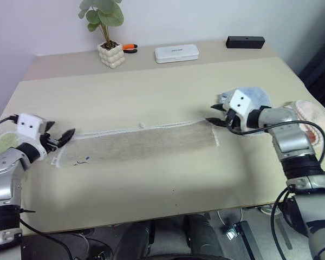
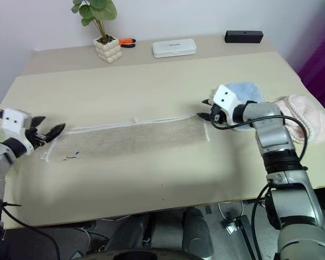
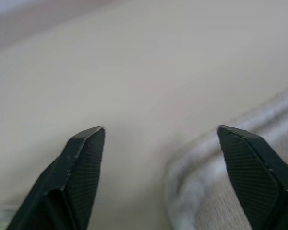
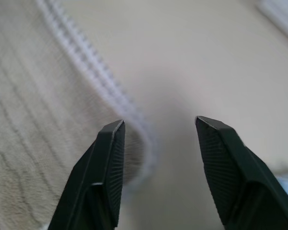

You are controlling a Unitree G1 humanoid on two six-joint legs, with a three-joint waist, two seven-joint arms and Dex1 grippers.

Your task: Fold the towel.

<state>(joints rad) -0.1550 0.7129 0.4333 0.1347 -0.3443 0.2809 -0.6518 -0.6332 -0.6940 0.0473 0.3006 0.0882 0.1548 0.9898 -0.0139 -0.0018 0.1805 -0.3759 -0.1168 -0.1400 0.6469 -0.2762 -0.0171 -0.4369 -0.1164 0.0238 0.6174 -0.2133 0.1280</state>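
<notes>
Beige-grey terry towel (image 1: 141, 143) with whitish stitched edging lies flat as a long folded strip across the middle of the pale wooden table (image 1: 168, 86), stretching from centre left to centre right of the head views. At its left end the left gripper (image 1: 64, 137) hovers just beside the corner, its black fingers (image 3: 84, 167) spread wide with nothing between them. At the right end the right gripper (image 1: 216, 115) sits close over the other corner, its fingers (image 4: 110, 167) parted with the white edging between them but not pinched. A light blue cloth (image 2: 244, 91) and a pinkish cloth (image 2: 309, 116) lie at the right edge. Along the upper edge stand a potted green plant (image 1: 109, 32), a white flat case (image 1: 176, 53) and a black box (image 1: 245, 41).
</notes>
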